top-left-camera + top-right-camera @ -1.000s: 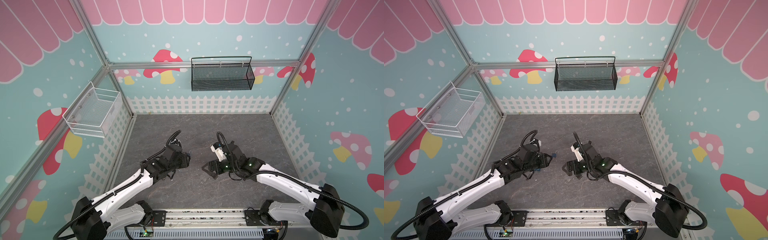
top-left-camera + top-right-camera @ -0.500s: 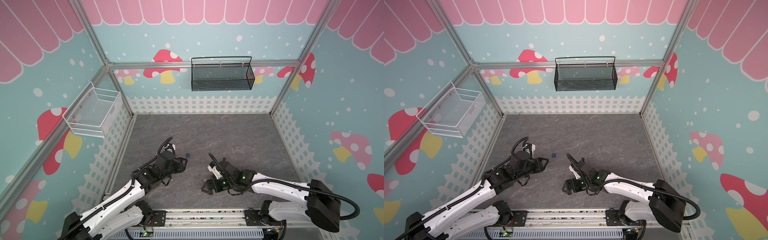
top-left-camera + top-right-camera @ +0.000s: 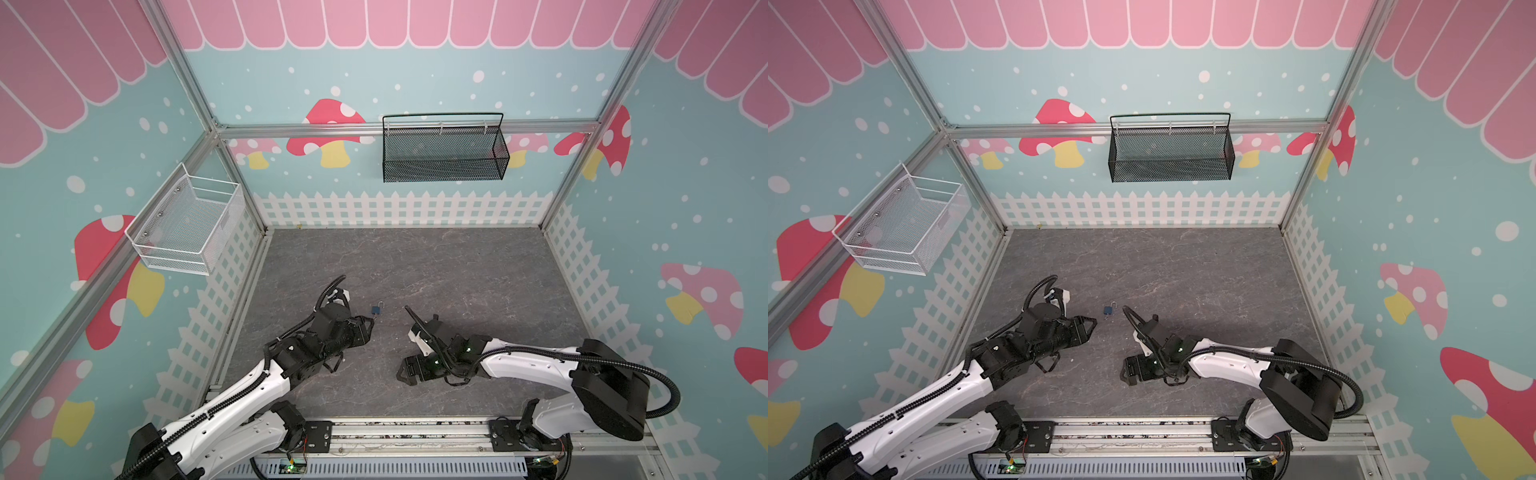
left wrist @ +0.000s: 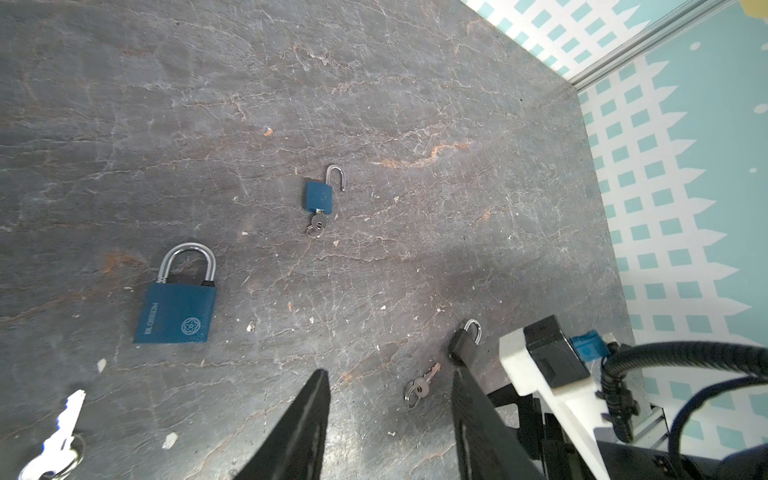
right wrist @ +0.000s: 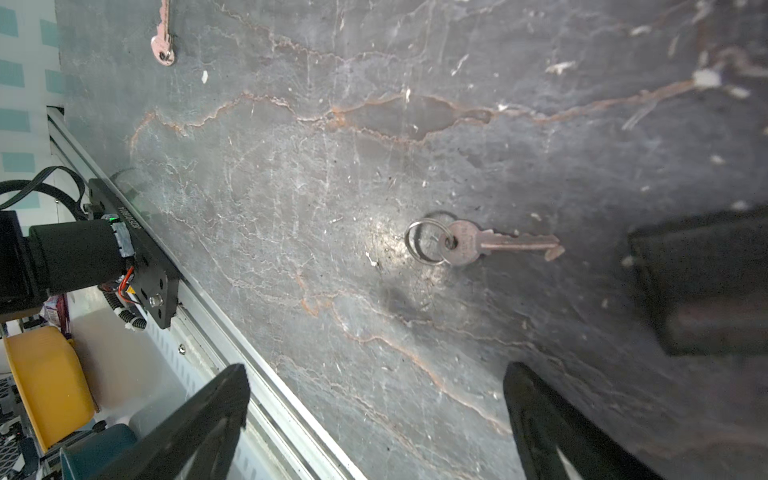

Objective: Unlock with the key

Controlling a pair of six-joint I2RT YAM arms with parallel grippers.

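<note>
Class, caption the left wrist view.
Small blue padlock with key inserted, shackle open; large blue padlock nearby; left gripper open, empty.

Left arm point(image 3: 249, 390) stretches forward and inward, wrist raised. Left gripper point(image 3: 369, 322) points toward mid-workspace, jaws partly apart, nothing between them in the left wrist view point(image 4: 388, 374). Right arm point(image 3: 528, 365) lies low, forearm running across toward the left side. Right gripper point(image 3: 403, 371) has its jaws spread wide and empty point(image 5: 376, 370). Grippers are apart.

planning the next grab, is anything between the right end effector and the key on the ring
Nothing visible. The key lies flat on bare table just ahead of the open right end effector; a blurred dark block sits off to one side, clear of that path.
</note>
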